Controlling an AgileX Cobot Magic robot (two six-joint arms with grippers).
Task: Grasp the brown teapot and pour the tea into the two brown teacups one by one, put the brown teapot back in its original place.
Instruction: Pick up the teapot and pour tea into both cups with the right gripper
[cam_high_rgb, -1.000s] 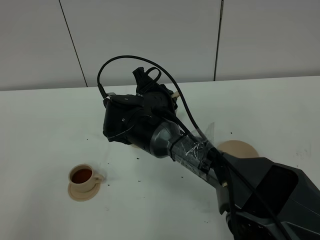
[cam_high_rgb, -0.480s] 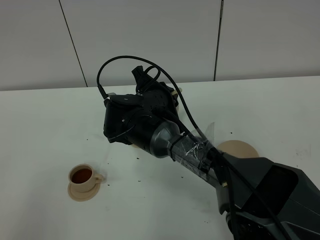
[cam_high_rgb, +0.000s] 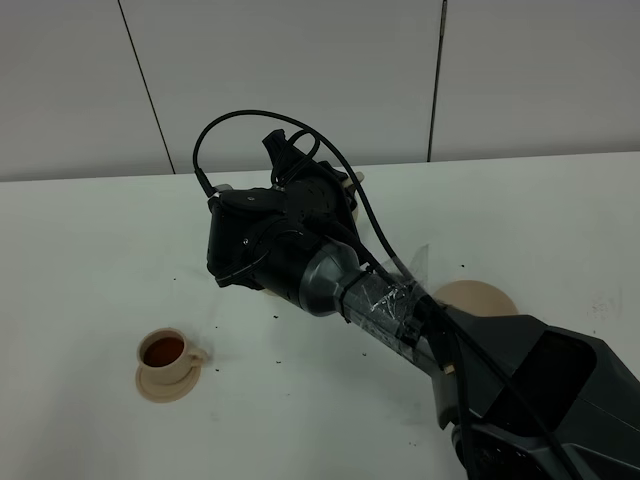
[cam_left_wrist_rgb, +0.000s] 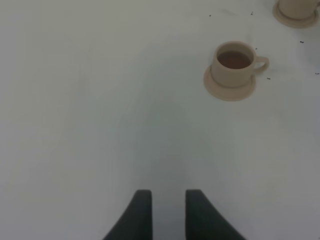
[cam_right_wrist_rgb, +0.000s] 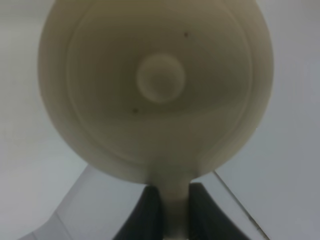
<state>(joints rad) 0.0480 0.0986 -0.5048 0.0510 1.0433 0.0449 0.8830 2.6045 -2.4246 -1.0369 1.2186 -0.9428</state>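
Teapot (cam_right_wrist_rgb: 155, 85) is up in the right gripper (cam_right_wrist_rgb: 174, 196) at this point: the two dark fingers (cam_right_wrist_rgb: 147, 212) are pinched tight on its loop handle (cam_right_wrist_rgb: 174, 192), and that wrist camera looks straight onto the domed lid with the little round knob (cam_right_wrist_rgb: 161, 77) dead centre. Can't tell from that shot whether the pot is level or tipped. From the high camera the right arm (cam_high_rgb: 330, 275) reaches across the middle of the white table (cam_high_rgb: 90, 260), and its black wrist covers nearly all of the pot, so only tiny tan slivers peek out around it. Taking that wrist as the middle of the dial, the filled cup (cam_high_rgb: 165, 350) sits between 7 and 8 o'clock on its small saucer (cam_high_rgb: 165, 384), dark tea showing inside, handle turned toward 3 o'clock. The big flat saucer (cam_high_rgb: 480, 295) lies between 3 and 4 o'clock, partly tucked behind the arm and well apart from the pot. Over on the other side, the left gripper (cam_left_wrist_rgb: 167, 202) has its fingers (cam_left_wrist_rgb: 141, 215) spread with nothing but bare table between them. Its camera catches the same filled cup well clear of the fingertips, plus the second cup (cam_left_wrist_rgb: 297, 9) cut off at the edge of the frame, farther out than the first, so what's in it is anyone's guess.
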